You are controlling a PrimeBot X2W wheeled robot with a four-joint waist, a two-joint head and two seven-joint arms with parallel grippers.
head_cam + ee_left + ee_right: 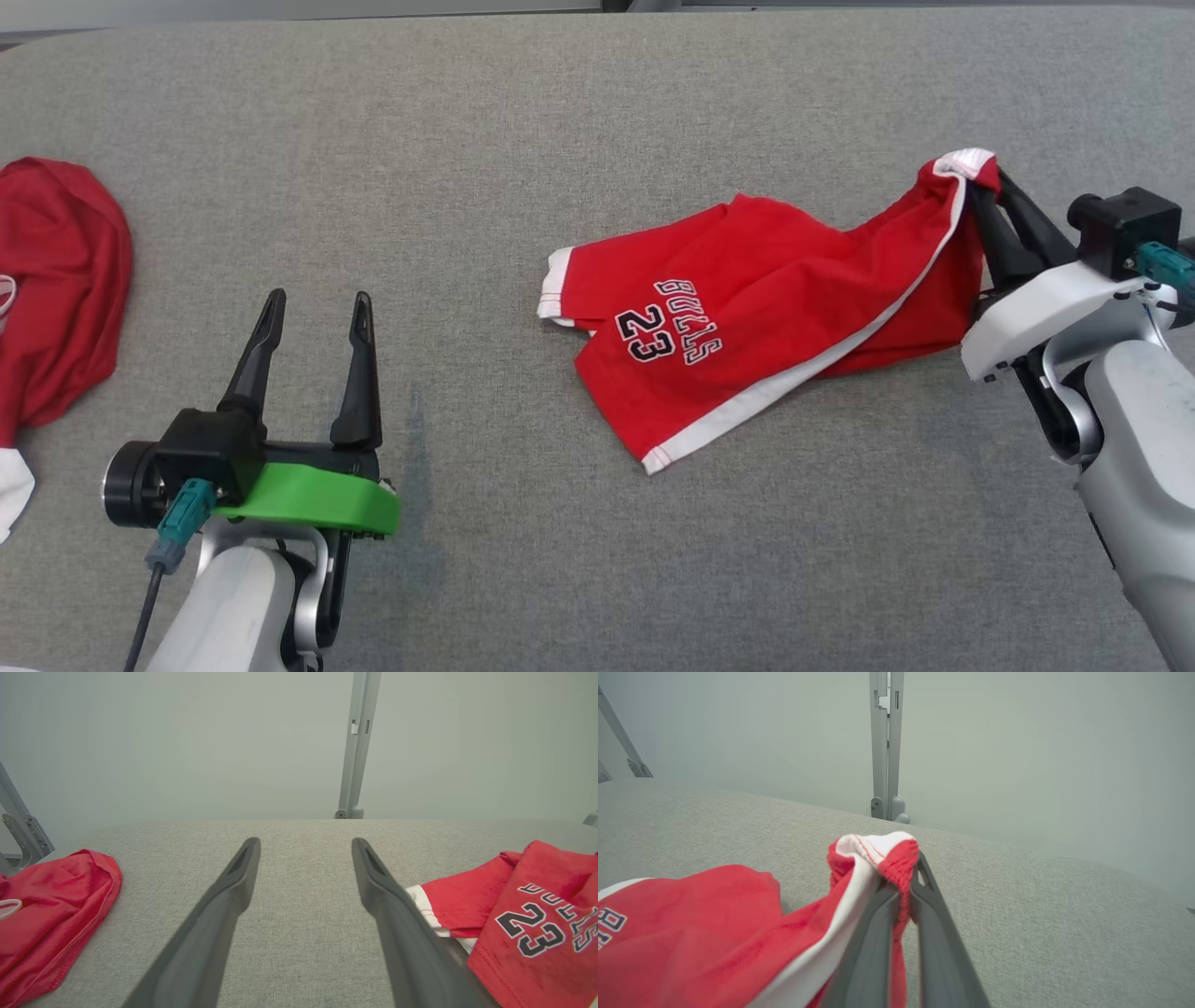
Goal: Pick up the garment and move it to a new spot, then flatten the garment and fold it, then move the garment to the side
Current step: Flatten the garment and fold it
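The right gripper [982, 185] has its jaws clamped on the white-trimmed corner of the red Bulls shorts [747, 317], holding it above the grey desk [467, 140]. The left gripper [317, 308] has its jaws spread wide, empty.

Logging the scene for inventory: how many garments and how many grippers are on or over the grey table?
Garments: 2, the shorts and the other garment
Grippers: 2, the left gripper and the right gripper
Total: 4
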